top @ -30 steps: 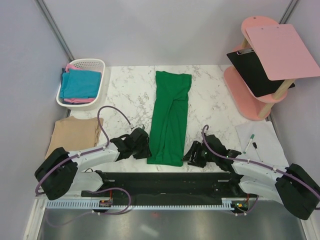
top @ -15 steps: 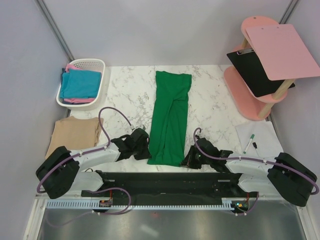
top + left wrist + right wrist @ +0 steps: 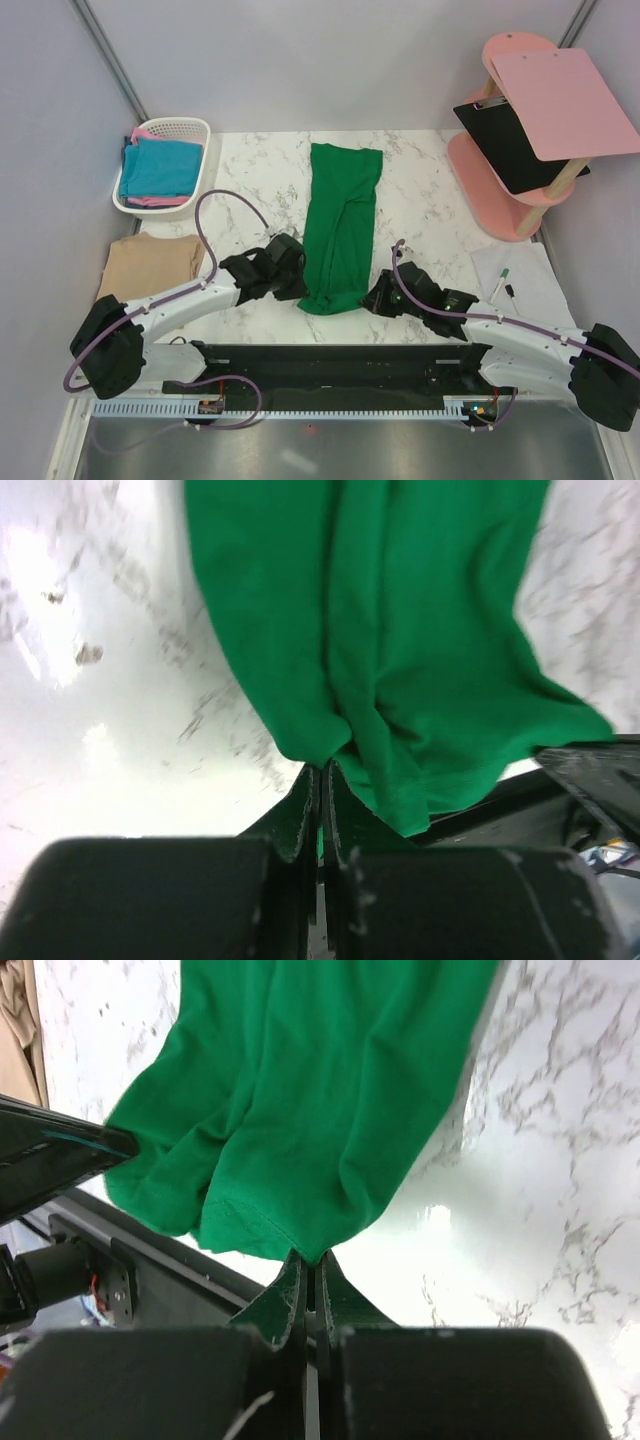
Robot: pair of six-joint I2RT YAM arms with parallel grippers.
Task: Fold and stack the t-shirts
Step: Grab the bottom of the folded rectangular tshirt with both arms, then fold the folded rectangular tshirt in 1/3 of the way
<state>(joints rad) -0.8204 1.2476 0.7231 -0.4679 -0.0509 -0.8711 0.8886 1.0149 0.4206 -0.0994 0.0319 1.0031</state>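
Both arms are stretched low over the white, grey-veined marble tabletop (image 3: 250,180). The left arm (image 3: 170,305) angles in from the near left corner, the right arm (image 3: 500,330) from the near right, and their wrists point toward each other at the near edge.

Between them lies the green t-shirt (image 3: 340,225), soft matte knit folded into a long narrow strip that runs from the far edge down the middle. Its near end bunches upward.

The left gripper (image 3: 302,293) pinches the strip's near left corner, its black fingers (image 3: 298,815) pressed tight with cloth between them. The right gripper (image 3: 368,300) clamps the near right corner the same way, fingers (image 3: 285,1295) closed on the stitched hem.

A pink shelf stand (image 3: 500,190) at the far right corner carries a black clipboard (image 3: 510,150) and a pink clipboard (image 3: 565,100). A folded tan t-shirt (image 3: 148,268) sits at the left edge. In the far left corner, a white slotted basket (image 3: 195,130) holds a teal-blue t-shirt (image 3: 160,165) over a pink t-shirt (image 3: 160,201). A white paper sheet (image 3: 535,285) with pens (image 3: 499,283) lies by the right edge.
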